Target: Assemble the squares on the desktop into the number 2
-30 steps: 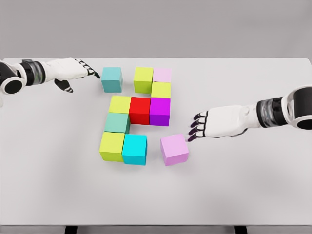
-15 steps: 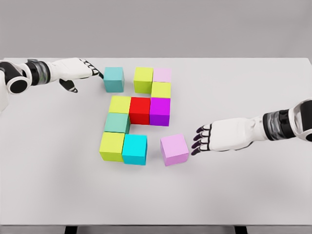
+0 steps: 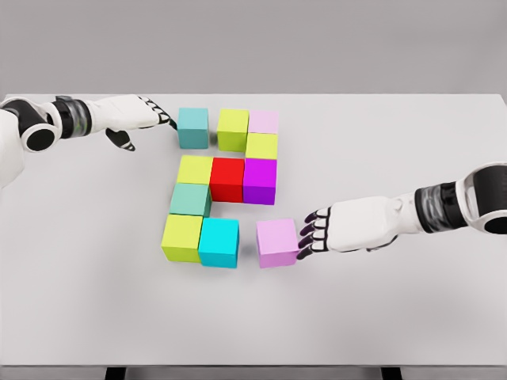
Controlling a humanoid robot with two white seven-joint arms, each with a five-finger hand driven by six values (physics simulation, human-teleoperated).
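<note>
Right hand [image 3: 313, 234], fingers relaxed, grasping nothing, touches the pink cube [image 3: 277, 243] near right of the cyan cube [image 3: 219, 242]. Left hand [image 3: 150, 115], unclenched, touches the teal cube [image 3: 193, 127]. Risk: off-centre pushing rotates either cube, misaligning the 2.

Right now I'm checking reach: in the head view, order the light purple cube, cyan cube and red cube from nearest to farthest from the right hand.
1. Light purple cube, at the right hand's fingertips.
2. Cyan cube, bottom row, left of it.
3. Red cube, middle row, farther up-left.
</note>
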